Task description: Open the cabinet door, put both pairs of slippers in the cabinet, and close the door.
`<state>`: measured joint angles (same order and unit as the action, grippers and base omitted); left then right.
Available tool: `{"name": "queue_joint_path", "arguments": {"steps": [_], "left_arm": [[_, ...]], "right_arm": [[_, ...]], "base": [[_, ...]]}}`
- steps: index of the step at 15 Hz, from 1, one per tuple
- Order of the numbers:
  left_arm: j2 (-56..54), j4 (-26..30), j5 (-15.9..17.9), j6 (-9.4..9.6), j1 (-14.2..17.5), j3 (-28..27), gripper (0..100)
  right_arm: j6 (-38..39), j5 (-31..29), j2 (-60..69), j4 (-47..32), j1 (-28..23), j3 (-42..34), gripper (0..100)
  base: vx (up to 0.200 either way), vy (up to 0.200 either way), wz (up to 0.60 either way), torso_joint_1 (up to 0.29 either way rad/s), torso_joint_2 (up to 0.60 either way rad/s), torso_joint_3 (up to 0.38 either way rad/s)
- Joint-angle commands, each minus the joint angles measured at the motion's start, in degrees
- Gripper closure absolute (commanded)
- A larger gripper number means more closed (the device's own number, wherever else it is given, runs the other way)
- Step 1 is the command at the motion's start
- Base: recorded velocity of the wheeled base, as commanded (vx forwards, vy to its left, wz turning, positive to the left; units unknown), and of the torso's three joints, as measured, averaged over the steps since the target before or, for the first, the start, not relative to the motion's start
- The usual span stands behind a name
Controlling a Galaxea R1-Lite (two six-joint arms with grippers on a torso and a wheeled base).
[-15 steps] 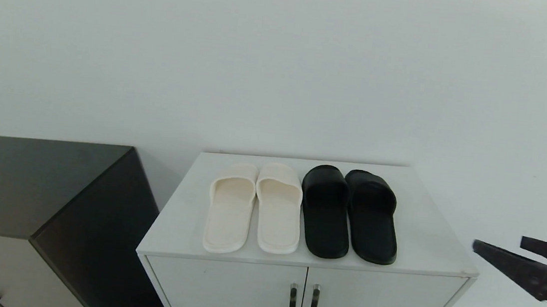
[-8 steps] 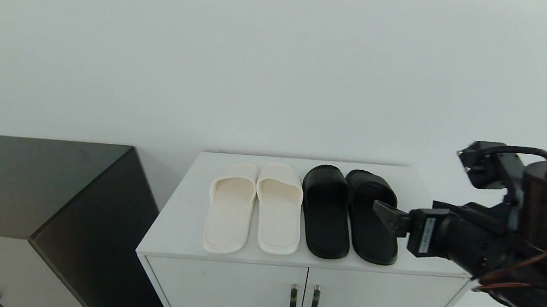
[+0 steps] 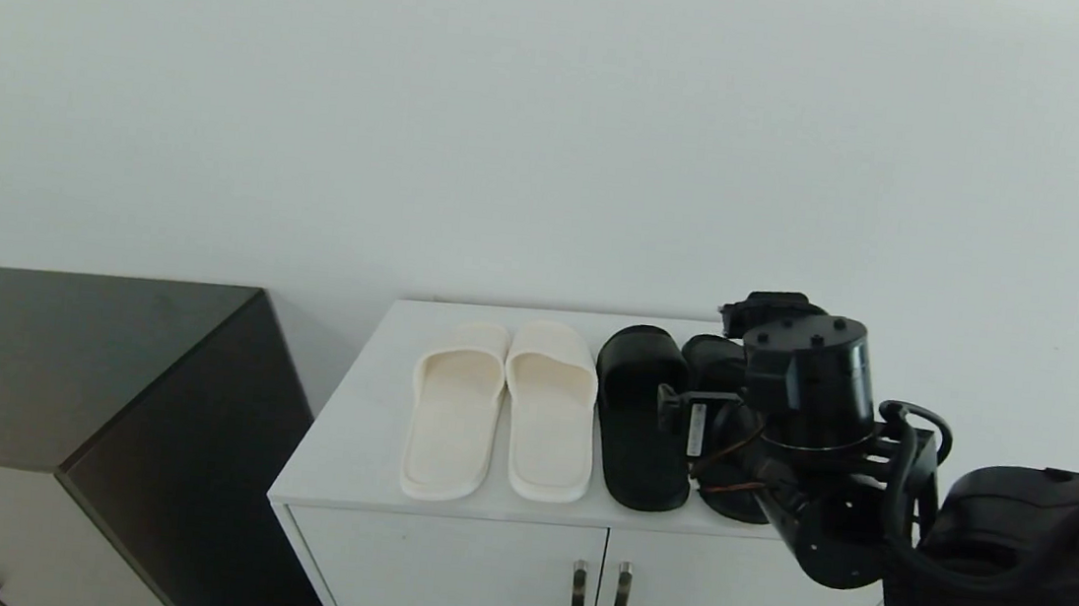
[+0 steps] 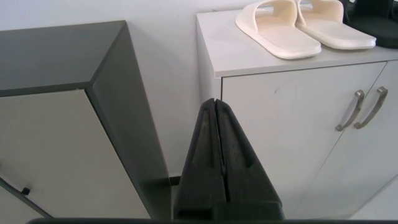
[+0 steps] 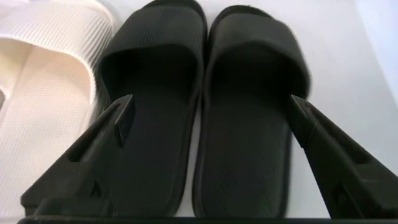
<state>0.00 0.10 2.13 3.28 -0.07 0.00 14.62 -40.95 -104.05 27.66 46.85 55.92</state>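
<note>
A cream pair of slippers (image 3: 500, 408) and a black pair of slippers (image 3: 639, 422) lie side by side on top of the white cabinet (image 3: 359, 424). Both cabinet doors (image 3: 453, 582) are closed, and their two handles (image 3: 599, 591) meet at the middle. My right arm (image 3: 807, 408) hangs over the black pair. In the right wrist view my right gripper (image 5: 210, 106) is open wide just above the black slippers (image 5: 155, 124), one finger outside each slipper, holding nothing. My left gripper (image 4: 216, 109) is shut and empty, low in front of the cabinet's left side.
A dark cabinet (image 3: 48, 365) stands to the left of the white one, with a narrow gap between them. A plain white wall runs behind both. The cream slippers (image 5: 43, 93) lie right beside the black pair.
My right arm has swung in from the right edge of the head view to above the black slippers. The slippers and doors have not moved.
</note>
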Motion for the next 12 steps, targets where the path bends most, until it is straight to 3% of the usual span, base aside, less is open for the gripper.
{"name": "queue_joint_path", "arguments": {"steps": [1, 4, 10, 12], "left_arm": [[0.1, 0.0, 0.0, -0.03, 0.0, 0.0, 100], [0.1, 0.0, 0.0, -0.12, 0.0, 0.0, 100], [0.1, 0.0, 0.0, -0.47, 0.0, 0.0, 100], [0.1, 0.0, 0.1, -1.61, 0.0, 0.0, 100]], "right_arm": [[0.0, 0.0, -4.9, 2.0, -0.3, 1.2, 0], [-0.5, 0.3, -9.1, 7.0, -1.1, 2.3, 0], [-0.6, 3.2, -14.3, 7.1, -5.4, 8.9, 0], [-0.6, 3.2, -16.0, 7.1, -7.2, 11.7, 0]], "base": [[0.0, 0.0, 0.0, 0.0, 0.0, 0.0], [0.0, 0.0, 0.0, 0.0, 0.0, 0.0], [0.0, 0.0, 0.0, 0.0, 0.0, 0.0], [0.0, 0.0, 0.0, 0.0, 0.0, 0.0]]}}
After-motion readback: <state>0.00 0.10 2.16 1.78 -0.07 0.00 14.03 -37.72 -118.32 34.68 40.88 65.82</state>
